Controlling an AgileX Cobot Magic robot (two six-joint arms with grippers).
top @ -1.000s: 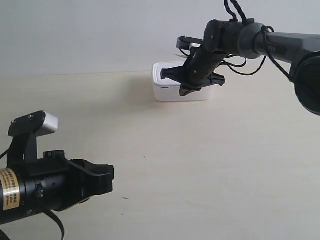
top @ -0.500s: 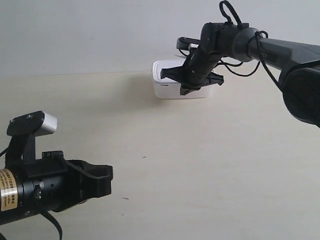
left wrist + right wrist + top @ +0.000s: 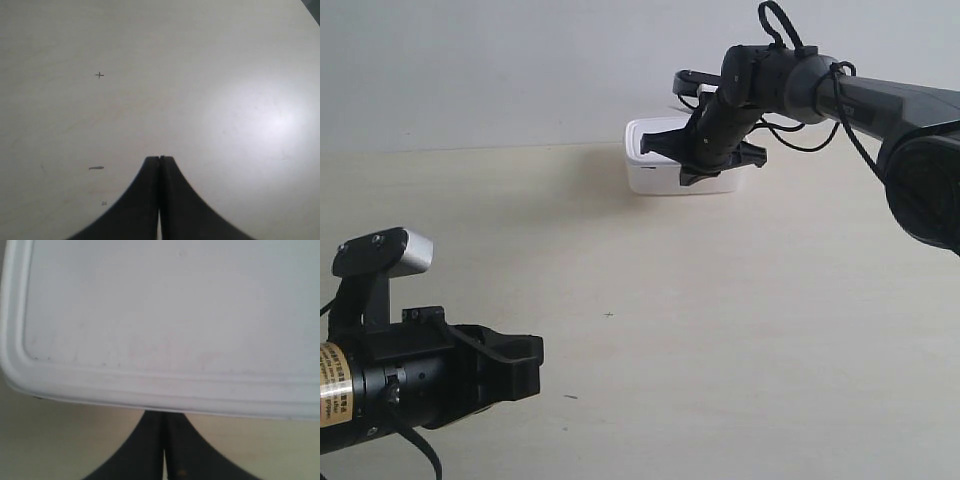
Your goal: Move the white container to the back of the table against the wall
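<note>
The white container point(image 3: 650, 178) sits at the far edge of the table point(image 3: 740, 310), close under the wall point(image 3: 500, 60); whether it touches the wall I cannot tell. Its lid with the raised rim fills the right wrist view point(image 3: 170, 315). My right gripper point(image 3: 164, 413), on the arm at the exterior view's right point(image 3: 698, 168), is shut, with its tips against the container's near side, under the lid's rim. My left gripper point(image 3: 160, 158) is shut over bare table, low at the exterior view's left point(image 3: 532, 360), far from the container.
A small cross mark point(image 3: 99, 75) and a dark speck point(image 3: 96, 168) lie on the table ahead of my left gripper. The right arm's black cables point(image 3: 790, 30) loop above the container.
The container and my right gripper have moved a little back toward the wall together. The left arm has sunk slightly in the exterior view.
</note>
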